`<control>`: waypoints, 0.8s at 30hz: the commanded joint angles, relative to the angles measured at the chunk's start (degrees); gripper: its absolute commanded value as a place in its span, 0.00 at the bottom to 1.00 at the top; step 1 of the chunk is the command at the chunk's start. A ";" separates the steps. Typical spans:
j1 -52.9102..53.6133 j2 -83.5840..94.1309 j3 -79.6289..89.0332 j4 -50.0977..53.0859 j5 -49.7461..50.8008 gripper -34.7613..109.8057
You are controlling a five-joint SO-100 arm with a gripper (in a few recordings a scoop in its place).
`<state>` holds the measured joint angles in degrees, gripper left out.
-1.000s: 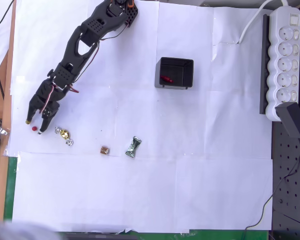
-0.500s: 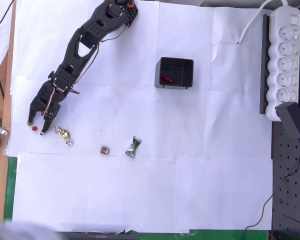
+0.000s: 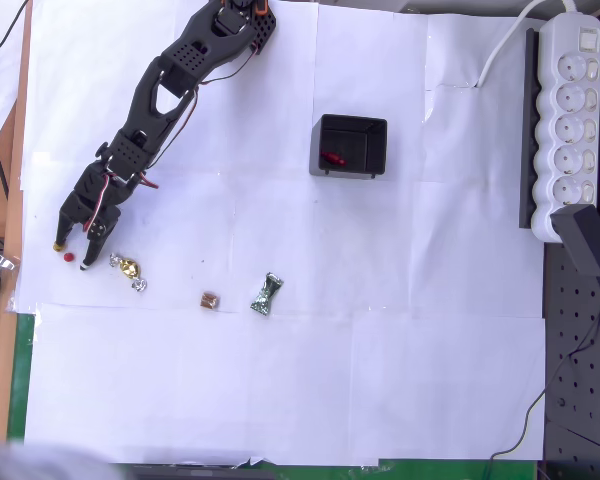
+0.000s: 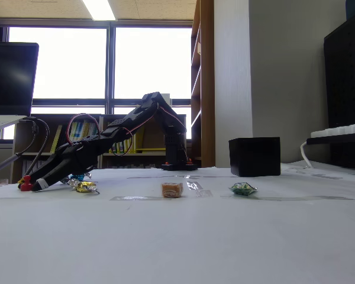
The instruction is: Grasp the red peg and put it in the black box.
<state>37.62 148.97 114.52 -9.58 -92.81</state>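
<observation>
The red peg (image 3: 69,257) is a tiny dark-red dot on the white paper at the far left of the overhead view. My gripper (image 3: 71,254) is low over it and open, one fingertip on each side of the peg, nothing held. In the fixed view the gripper (image 4: 33,184) rests at table height on the left, with the peg (image 4: 25,187) at its tips. The black box (image 3: 348,173) stands well to the right and farther back, with an elongated red peg (image 3: 332,158) lying inside. In the fixed view the box (image 4: 254,157) shows as a dark block.
A gold wrapped candy (image 3: 128,269) lies just right of the gripper. A small brown cube (image 3: 209,299) and a green wrapped candy (image 3: 266,294) lie farther right. A white power strip (image 3: 570,110) runs along the right edge.
The gripper has shifted only slightly around the peg. The peg and the other things have not moved.
</observation>
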 commanded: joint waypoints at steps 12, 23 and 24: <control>-0.79 1.05 6.42 -2.64 -1.41 0.38; -0.53 0.44 3.34 -3.78 -1.67 0.38; -0.44 0.44 3.25 -3.87 -1.67 0.37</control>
<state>37.00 151.35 116.46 -11.87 -93.69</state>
